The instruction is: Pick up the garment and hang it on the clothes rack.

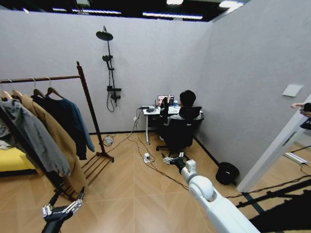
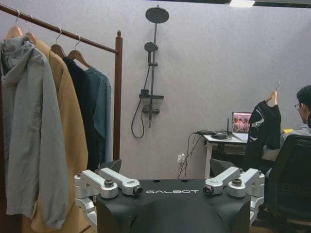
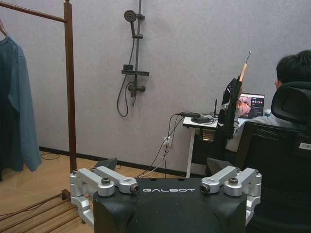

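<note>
The garment (image 1: 80,121), a teal-blue jacket on a wooden hanger, hangs at the right end of the clothes rack (image 1: 90,107), beside a black coat. It also shows in the left wrist view as the garment (image 2: 103,109) by the rack post (image 2: 117,97), and in the right wrist view as the garment (image 3: 19,116) left of the post (image 3: 70,97). My left gripper (image 1: 65,201) is low, in front of the rack's foot, open and holding nothing (image 2: 165,167). My right gripper (image 1: 174,158) reaches forward over the floor, open and holding nothing (image 3: 163,165).
A grey jacket (image 1: 34,136), a tan long coat (image 1: 58,141) and a black coat (image 1: 60,116) fill the rack. A desk (image 1: 155,111), an office chair (image 1: 179,131), floor cables (image 1: 150,162) and a black bin (image 1: 227,172) lie ahead. A black garment on a hanger (image 2: 262,131) hangs by the desk.
</note>
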`<state>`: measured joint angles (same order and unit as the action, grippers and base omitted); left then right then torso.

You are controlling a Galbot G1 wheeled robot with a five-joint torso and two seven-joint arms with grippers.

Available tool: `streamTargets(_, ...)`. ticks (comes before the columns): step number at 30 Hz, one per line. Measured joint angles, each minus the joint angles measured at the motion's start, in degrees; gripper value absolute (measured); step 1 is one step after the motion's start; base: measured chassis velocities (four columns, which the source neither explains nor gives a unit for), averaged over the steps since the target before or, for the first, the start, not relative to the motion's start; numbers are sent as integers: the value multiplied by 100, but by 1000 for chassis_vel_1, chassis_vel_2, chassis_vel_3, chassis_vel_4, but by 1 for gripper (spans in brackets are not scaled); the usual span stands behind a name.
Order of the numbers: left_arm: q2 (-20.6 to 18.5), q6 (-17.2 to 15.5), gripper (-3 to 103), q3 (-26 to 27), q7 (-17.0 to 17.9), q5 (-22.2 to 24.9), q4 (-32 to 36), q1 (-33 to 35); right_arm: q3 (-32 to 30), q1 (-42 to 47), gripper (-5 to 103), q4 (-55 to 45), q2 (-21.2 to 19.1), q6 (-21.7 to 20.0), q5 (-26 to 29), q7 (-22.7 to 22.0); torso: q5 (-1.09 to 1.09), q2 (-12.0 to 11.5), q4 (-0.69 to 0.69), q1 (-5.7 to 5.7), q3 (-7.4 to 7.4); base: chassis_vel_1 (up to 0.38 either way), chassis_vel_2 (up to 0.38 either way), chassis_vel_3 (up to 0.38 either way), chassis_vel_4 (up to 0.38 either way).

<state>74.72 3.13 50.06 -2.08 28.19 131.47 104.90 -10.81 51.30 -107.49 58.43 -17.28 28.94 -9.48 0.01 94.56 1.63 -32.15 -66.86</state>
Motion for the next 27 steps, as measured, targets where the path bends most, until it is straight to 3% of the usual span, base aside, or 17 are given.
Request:
streamTargets(7,0,0,100,0,0,0,0,0,4,5,100,5,9,-2,-10,0,-2,0,-5,1,0,180,-138,-134,184)
streamTargets(27,0,0,100,0,0,0,0,0,-20,82,100,-43,-15,65,-18,15,-2,0,-1,1,0,163,-160,-157,164)
